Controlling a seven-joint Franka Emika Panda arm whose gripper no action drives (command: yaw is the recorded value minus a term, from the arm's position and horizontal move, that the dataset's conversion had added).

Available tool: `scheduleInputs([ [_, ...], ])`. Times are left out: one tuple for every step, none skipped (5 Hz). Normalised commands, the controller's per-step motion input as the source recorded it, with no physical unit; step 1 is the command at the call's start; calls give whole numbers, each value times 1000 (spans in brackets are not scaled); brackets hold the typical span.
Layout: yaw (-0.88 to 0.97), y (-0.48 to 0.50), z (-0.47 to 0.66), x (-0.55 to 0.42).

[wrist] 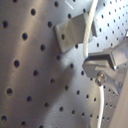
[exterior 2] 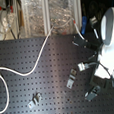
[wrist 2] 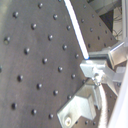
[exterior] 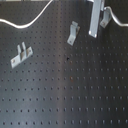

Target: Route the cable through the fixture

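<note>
— Black perforated bench (exterior: 75,95) carried it all: three small metal brackets, one at the first exterior view's left (exterior: 20,54), one mid (exterior: 73,33), one far right (exterior: 104,19) beside the arm.

— And the cable (exterior 2: 38,59)?

— White and thin, it ran in loose curves across the far side of the bench. In both wrist views it passed between the fingers (wrist: 102,62), just beside a bracket (wrist: 70,34).

— Were they closed on it?

— They looked pinched on the cable, nearly closed, though blur kept me from being certain.

— How would it handle?

— Light and limp, I judged; probably smooth enough to slip. Holding it close to the bracket seemed best, so little slack flopped while threading.
</note>
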Motion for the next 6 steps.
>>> scheduleInputs([
  [-71, 224, -9, 95],
  [-69, 43, -225, -107],
  [-120, -12, -242, -113],
  [-71, -21, -457, -40],
  [-94, -3, -426, 3],
  [-63, 2, 91, -9],
])
